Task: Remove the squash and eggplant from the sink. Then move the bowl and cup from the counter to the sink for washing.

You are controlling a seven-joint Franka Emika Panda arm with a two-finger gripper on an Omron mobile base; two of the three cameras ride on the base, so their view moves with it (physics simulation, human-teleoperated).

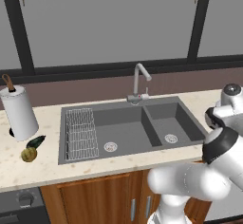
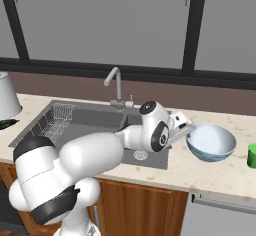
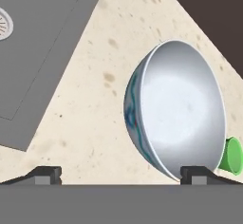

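We are holding our fingers point(image 3: 47, 174) spread wide with nothing between them, the gripper point(image 3: 121, 175) hanging just beside the bowl point(image 3: 182, 109); in the hand view one fingertip is sitting at seven o'clock over bare counter point(image 3: 95, 123) and the other at five o'clock against the bowl's rim. From the right base view we are seeing the gripper point(image 2: 181, 128) at the bowl's nine o'clock side, whether touching it we cannot tell. The bowl point(image 2: 211, 141) is resting upright on the counter, and the green cup point(image 2: 252, 155) is standing just beyond it at three o'clock. The sink point(image 1: 128, 128) is lying at nine o'clock from the bowl, its faucet point(image 1: 139, 81) rising at the back rim and its wire rack point(image 1: 80, 133) sitting in the left basin. Well apart, past the sink's left edge, the squash point(image 1: 29, 154) and eggplant point(image 1: 36, 142) are lying together on the counter, touching, just in front of a paper towel roll point(image 1: 18, 112).
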